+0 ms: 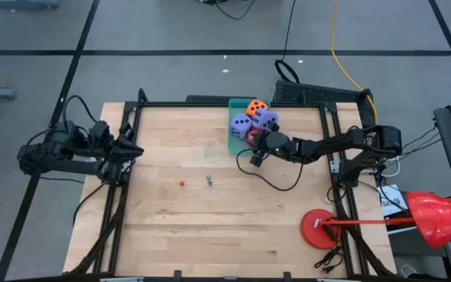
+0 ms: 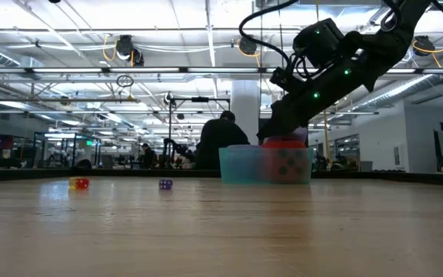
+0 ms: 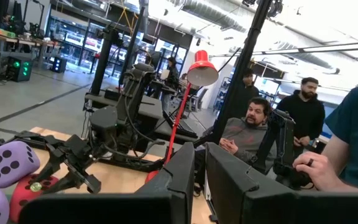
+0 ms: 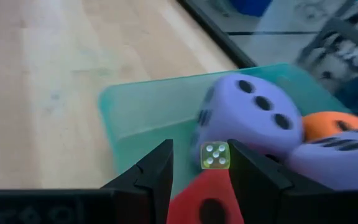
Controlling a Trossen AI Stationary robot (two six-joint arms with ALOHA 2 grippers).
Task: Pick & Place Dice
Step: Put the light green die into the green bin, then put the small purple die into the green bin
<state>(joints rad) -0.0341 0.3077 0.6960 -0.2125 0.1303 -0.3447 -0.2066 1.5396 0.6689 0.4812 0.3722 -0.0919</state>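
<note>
A teal tray (image 1: 235, 133) stands at the table's far side. In it lie an orange die (image 1: 257, 106), two lavender dice (image 1: 242, 124) (image 1: 265, 118) and a red die (image 4: 204, 199). My right gripper (image 4: 201, 152) hangs open just over the red die, fingers pointing down into the tray. A tiny yellow-green die (image 4: 215, 155) with white pips sits between its fingers, on top of the red die (image 3: 23, 193). My left gripper (image 1: 135, 149) waits shut at the table's left edge. My right gripper has the tiny yellow-green die (image 4: 215, 155) close against one finger (image 4: 247, 171), while a clear gap separates it from the other finger (image 4: 160, 171). I cannot tell whether the near finger touches it. The die rests on the red die's top.
A few more tiny dice lie on the bare wood mid-table, reddish, yellowish and bluish (image 1: 209, 181). A red lamp stands with its base (image 1: 318, 229) at the table's near right corner. People sit and stand beyond the table's right side (image 3: 253, 127).
</note>
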